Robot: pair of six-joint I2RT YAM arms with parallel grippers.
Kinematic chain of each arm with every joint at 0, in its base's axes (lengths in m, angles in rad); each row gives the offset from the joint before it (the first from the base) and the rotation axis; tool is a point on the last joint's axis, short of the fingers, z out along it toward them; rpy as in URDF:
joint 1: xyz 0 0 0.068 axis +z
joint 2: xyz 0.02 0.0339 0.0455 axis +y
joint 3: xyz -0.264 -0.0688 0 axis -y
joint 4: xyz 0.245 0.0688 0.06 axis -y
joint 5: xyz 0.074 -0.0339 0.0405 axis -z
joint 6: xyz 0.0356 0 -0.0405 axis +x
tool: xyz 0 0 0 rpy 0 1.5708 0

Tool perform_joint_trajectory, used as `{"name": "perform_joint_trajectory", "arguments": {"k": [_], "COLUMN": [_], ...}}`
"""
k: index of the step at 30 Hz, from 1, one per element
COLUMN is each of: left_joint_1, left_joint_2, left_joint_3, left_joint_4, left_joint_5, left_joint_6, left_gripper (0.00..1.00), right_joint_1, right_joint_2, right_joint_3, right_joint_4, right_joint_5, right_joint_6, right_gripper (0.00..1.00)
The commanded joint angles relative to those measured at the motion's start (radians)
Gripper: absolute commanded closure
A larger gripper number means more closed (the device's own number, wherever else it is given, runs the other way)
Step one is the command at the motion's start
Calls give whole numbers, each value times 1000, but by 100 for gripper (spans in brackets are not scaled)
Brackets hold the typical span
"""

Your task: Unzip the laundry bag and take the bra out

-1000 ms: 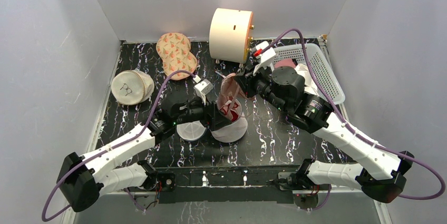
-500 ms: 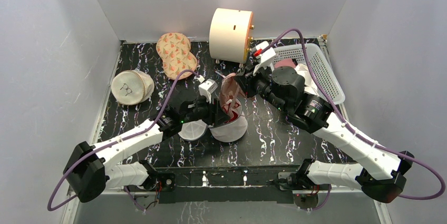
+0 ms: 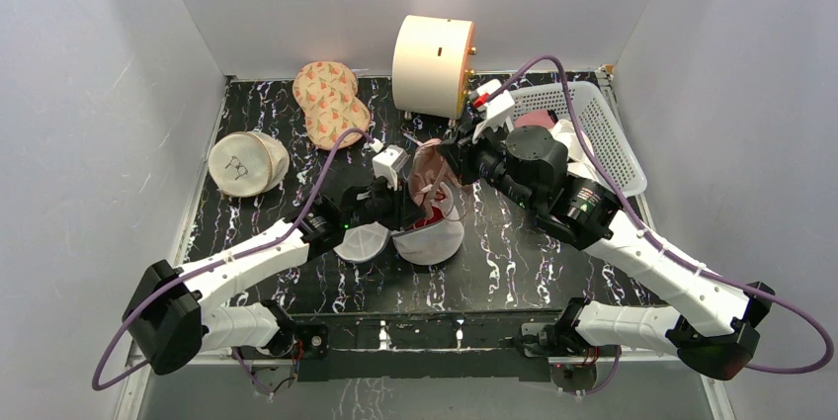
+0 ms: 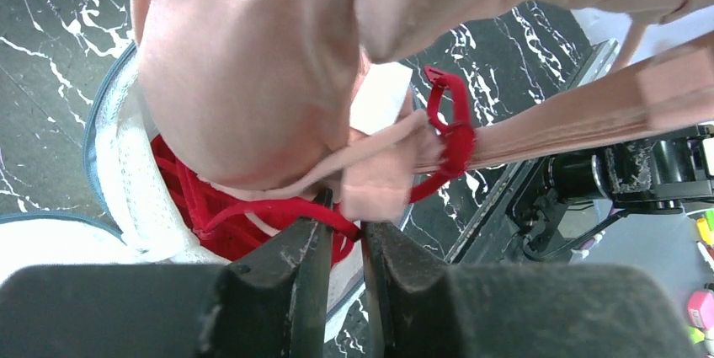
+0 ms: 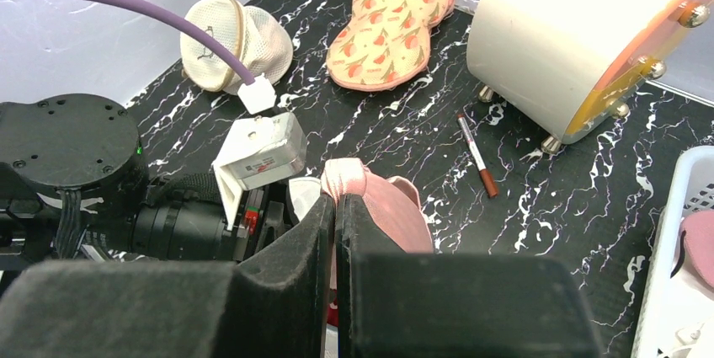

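The laundry bag (image 3: pixel 432 242) lies unzipped mid-table, its white mesh wall (image 4: pixel 126 181) standing open with red fabric inside. The pink satin bra (image 3: pixel 432 178) hangs half out of it, and one shiny cup (image 4: pixel 244 72) fills the left wrist view. My right gripper (image 5: pixel 335 202) is shut on a bunched fold of the bra (image 5: pixel 391 211) above the bag. My left gripper (image 4: pixel 345 219) sits at the bag's rim, jaws nearly together, with a red strap (image 4: pixel 278 206) of the red fabric pinched between the tips. A red clasp (image 4: pixel 448 126) dangles on a pink strap.
A cream round pouch (image 3: pixel 245 163) lies at the left and an orange patterned pouch (image 3: pixel 330 102) at the back. A cream drum (image 3: pixel 432 64) stands on its side at the back centre. A white basket (image 3: pixel 593 128) is at the right, and a brown pen (image 5: pixel 477 156) lies near the drum.
My left arm has pushed forward to the bag and its jaws have narrowed from wide open onto the red strap. The right gripper still holds the bra, almost unmoved.
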Motion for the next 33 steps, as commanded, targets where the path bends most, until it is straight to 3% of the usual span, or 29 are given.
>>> {"name": "perform_joint_trajectory", "arguments": {"k": [1, 7, 20, 25, 31, 33], "left_joint_1": [-4, -4, -4, -4, -4, -4], "left_joint_2": [-26, -87, -103, -105, -124, -126], "left_joint_3": [-9, -67, -125, -105, -51, -32], "left_joint_4": [-38, -89, -132, -140, -184, -205], "left_joint_5": [-13, -16, -9, -11, -20, -24], "left_joint_6": [-2, -20, -44, -29, 22, 40], "left_gripper": [86, 100, 100, 58, 38, 27], "right_joint_1": [7, 7, 7, 7, 7, 7], "right_joint_2": [-25, -33, -58, -105, -153, -157], "right_joint_3": [23, 43, 117, 132, 127, 122], "right_joint_4": [96, 153, 210, 248, 275, 278], "right_joint_5": [30, 104, 182, 173, 297, 360], "right_joint_6": [0, -21, -65, -30, -45, -90], "right_gripper": [100, 100, 100, 100, 100, 100]}}
